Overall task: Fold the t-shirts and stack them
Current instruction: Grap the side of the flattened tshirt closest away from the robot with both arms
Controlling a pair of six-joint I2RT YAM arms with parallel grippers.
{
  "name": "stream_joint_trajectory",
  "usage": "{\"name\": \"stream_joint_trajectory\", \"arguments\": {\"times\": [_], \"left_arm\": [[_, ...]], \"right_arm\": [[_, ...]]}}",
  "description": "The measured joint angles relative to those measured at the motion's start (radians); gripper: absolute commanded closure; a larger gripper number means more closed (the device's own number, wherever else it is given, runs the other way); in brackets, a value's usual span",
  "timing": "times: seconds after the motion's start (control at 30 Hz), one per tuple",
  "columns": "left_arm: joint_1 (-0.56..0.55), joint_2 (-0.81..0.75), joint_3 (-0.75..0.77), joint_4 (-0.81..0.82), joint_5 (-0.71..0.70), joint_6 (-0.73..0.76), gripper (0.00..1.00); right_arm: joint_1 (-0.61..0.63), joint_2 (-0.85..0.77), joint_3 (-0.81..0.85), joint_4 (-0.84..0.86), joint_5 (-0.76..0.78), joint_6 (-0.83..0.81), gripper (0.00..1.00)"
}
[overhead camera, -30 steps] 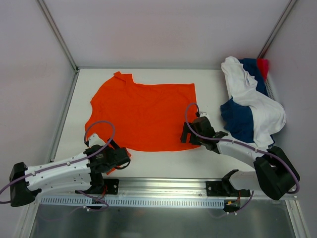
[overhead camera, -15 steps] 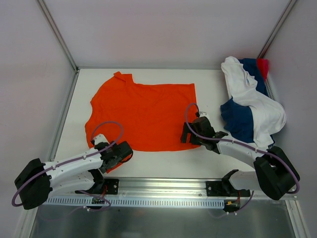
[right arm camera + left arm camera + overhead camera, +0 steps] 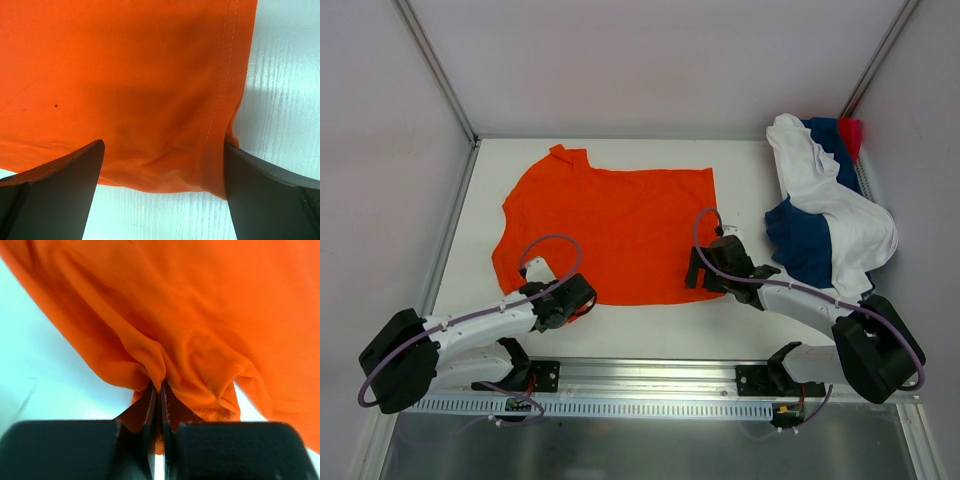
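The bright orange t-shirt (image 3: 610,230) lies spread flat on the white table, left of centre. My left gripper (image 3: 586,300) sits at its near-left hem, shut on a bunched pinch of orange cloth (image 3: 200,315); in the left wrist view the left gripper (image 3: 159,387) has its jaws pressed together with fabric between them. My right gripper (image 3: 698,278) is at the shirt's near-right corner. In the right wrist view the right gripper (image 3: 163,145) stands wide open, with the stitched corner of the orange t-shirt (image 3: 125,75) between its fingers but not pinched.
A heap of t-shirts lies at the back right: a white one (image 3: 820,185) draped over a navy one (image 3: 805,245), with a red-pink one (image 3: 851,131) in the corner. Pale walls enclose the table. A metal rail (image 3: 650,380) runs along the near edge.
My left arm came down onto the shirt's near-left hem, and its jaws closed on the cloth. The right arm and the shirt heap have not moved.
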State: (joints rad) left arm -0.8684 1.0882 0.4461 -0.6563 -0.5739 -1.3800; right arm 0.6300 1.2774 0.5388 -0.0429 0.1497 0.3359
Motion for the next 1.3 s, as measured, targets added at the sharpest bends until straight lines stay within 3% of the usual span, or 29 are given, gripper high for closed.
{"name": "stream_joint_trajectory", "arguments": {"times": [0.37,0.57,0.97,1.13,1.3], "left_arm": [[0.006,0.046,-0.007,0.214,-0.002,0.004,1.0],[0.006,0.05,-0.019,0.287,0.017,0.008,1.0],[0.006,0.029,-0.061,0.416,0.081,0.039,1.0],[0.006,-0.003,-0.091,0.455,0.11,0.04,1.0],[0.006,-0.061,-0.132,0.477,0.141,0.04,1.0]], "right_arm": [[0.0,0.014,0.011,-0.007,0.014,0.0,0.01],[0.018,0.004,0.063,-0.191,0.088,0.029,0.01],[0.072,-0.378,0.01,-0.506,0.222,0.211,0.01],[0.086,-0.39,-0.053,-0.501,0.217,0.262,0.01],[0.116,-0.277,-0.091,-0.416,0.186,0.289,0.06]]}}
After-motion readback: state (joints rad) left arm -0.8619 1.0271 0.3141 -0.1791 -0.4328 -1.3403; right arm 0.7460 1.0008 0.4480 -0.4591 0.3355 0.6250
